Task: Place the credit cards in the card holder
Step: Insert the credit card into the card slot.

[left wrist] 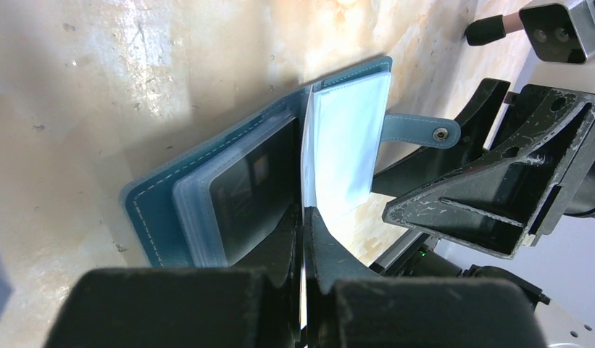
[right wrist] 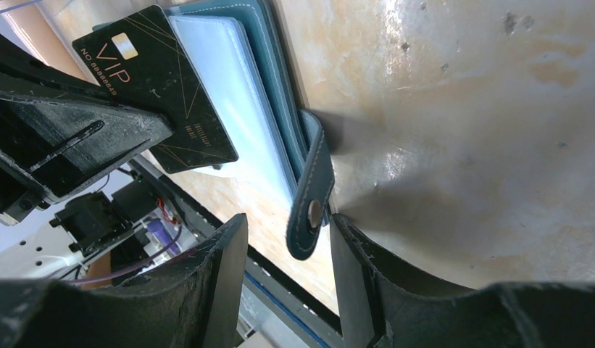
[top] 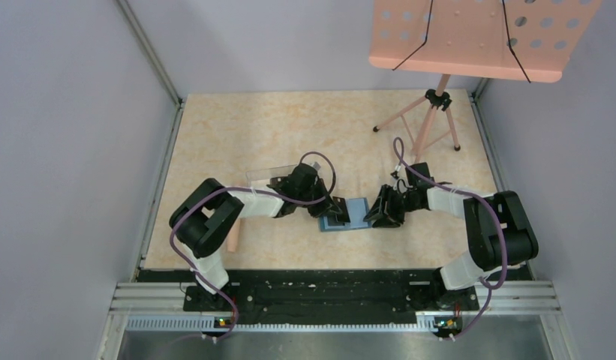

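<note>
Beige marbled tabletop [top: 289, 127] filled most of what we saw. A pink music stand [top: 470, 37] stood at its far right corner and a clear plastic box [top: 271, 174] lay left of centre. In the middle, the card holder [top: 357, 212] lay open and flat between the two grippers. The left gripper [top: 336, 212] had its fingers pressed together on a black credit card [right wrist: 164, 87], pinching it on edge just over the holder's pale blue sleeves. The right gripper [top: 374, 215] sat low at the holder's other side with its jaws spread apart. The teal strap [right wrist: 309, 210] lay between its fingers, and we could not tell whether either finger touched it. A second dark card [left wrist: 254, 188] showed inside a clear sleeve, on the half away from the strap. Smallest was the metal snap [right wrist: 315, 212] at the strap's end.
</note>
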